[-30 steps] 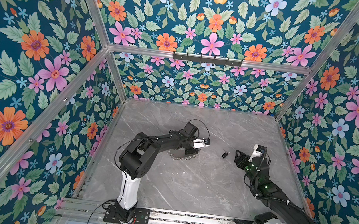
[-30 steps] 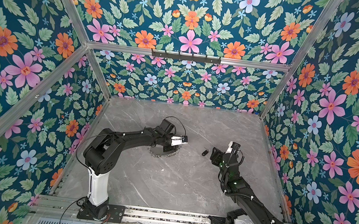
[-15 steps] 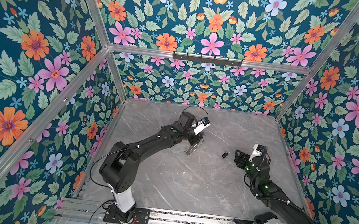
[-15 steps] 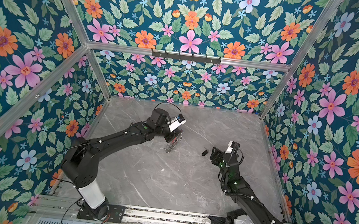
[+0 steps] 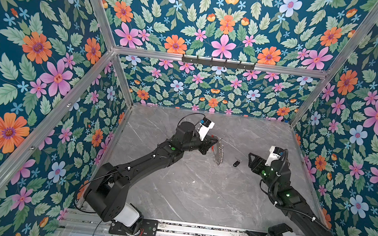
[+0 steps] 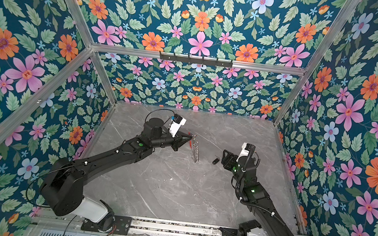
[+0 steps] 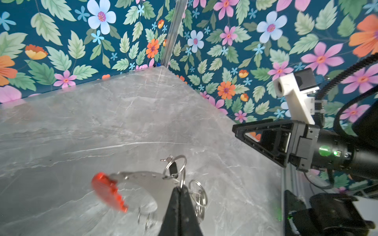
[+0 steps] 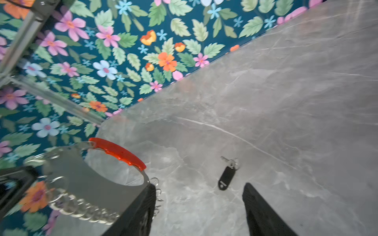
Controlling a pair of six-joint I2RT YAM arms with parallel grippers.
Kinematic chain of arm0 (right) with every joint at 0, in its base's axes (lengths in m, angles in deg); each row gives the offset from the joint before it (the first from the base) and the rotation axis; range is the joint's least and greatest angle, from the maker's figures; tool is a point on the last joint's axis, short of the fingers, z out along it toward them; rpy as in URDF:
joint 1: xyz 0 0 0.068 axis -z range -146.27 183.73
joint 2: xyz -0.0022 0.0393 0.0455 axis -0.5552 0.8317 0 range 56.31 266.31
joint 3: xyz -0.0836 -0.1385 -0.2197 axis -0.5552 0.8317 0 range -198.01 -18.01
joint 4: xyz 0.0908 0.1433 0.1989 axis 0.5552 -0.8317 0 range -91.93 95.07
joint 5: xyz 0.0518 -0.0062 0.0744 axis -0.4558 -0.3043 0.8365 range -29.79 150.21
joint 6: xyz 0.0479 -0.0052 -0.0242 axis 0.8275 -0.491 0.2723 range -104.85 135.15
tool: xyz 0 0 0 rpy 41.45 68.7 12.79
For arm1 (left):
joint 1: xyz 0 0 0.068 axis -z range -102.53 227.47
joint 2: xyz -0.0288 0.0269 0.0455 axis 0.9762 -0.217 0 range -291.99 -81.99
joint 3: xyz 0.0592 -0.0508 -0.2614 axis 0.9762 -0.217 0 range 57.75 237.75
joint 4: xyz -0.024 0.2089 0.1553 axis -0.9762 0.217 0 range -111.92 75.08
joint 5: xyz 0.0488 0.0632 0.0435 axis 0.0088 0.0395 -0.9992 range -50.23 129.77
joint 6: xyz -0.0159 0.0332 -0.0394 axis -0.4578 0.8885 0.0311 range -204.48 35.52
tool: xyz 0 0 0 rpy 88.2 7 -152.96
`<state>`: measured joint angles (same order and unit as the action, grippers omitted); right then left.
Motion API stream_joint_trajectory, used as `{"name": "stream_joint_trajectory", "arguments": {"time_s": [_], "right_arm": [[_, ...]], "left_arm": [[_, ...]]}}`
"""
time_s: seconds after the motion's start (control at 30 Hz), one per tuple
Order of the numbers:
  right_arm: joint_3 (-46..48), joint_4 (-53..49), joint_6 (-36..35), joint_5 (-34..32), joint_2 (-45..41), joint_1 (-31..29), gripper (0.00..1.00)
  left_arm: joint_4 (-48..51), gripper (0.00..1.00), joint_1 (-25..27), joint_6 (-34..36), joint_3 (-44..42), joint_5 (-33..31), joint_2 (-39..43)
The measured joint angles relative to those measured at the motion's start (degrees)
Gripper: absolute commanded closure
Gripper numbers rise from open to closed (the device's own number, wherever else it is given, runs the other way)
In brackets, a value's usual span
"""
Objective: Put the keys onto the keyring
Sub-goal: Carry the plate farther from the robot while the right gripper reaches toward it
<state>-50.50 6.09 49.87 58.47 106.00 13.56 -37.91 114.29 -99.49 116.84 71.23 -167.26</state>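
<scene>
Right wrist view: keys (image 8: 226, 176) lie on the counter (image 8: 286, 102), lower centre, just past the parted right fingers (image 8: 259, 214); the left wrist view reveals the left fingers (image 7: 173, 206) clenched on the keyring (image 7: 141, 176).

The tabletop (image 5: 198, 193) is smooth grey stone-look slab with pale veins and a soft sheen. The keyring (image 8: 92, 183) is bright, smooth silver metal, a flat band fringed with thin shiny wire loops. Its bar (image 8: 118, 153) is glossy red plastic with a notched edge. The keys (image 8: 226, 177) have a smooth black plastic fob, slightly glossy, on a tiny silver metal loop. The fingers (image 8: 263, 212) are matt black with a finely dimpled face. The walls (image 5: 40, 80) are a matt floral print, framed by dull silver metal rails (image 5: 287, 70).
</scene>
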Motion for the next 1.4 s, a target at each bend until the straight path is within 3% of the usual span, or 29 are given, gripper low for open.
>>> {"name": "stream_joint_trajectory", "arguments": {"time_s": [0.07, 0.17, 0.23, 0.5, 0.63, 0.87, 1.07, 1.4], "right_arm": [[-4.44, -4.50, -0.07, 5.05, 1.53, 0.00, 0.37], [-11.54, -10.05, -0.46, 13.60, 5.25, -0.02, 0.58], [-15.28, -11.85, -0.42, 19.26, 7.69, 0.00, 0.65], [-26.27, -11.32, -0.96, 39.21, 18.69, 2.60, 0.86], [-27.52, -7.45, -0.87, 46.69, 22.14, 4.74, 0.85], [-27.65, 2.67, 1.05, 56.22, 27.36, 4.94, 0.75], [-29.81, 4.72, 0.83, 57.07, 31.28, 4.92, 0.68], [-41.11, 2.82, -3.37, 54.88, 40.72, 4.90, 0.68]], "left_arm": [[-1.11, 1.00, 0.00, -1.53, 0.61, 1.68, -0.31], [-1.97, 1.00, 0.00, -1.70, 2.29, 5.22, -1.20], [-1.90, 1.00, 0.04, -0.66, 3.23, 8.35, -1.84], [-3.17, 1.00, 0.63, 16.87, -1.90, 13.60, 1.66], [-5.81, 1.00, -0.35, 25.51, -2.84, 16.13, 0.46], [-10.91, 1.00, -3.76, 28.59, 3.21, 21.66, -8.35], [-24.28, 1.00, -9.79, 19.17, 3.96, 27.45, -15.32], [-56.13, 1.00, -15.17, -11.32, 7.34, 31.89, -24.24]]}}
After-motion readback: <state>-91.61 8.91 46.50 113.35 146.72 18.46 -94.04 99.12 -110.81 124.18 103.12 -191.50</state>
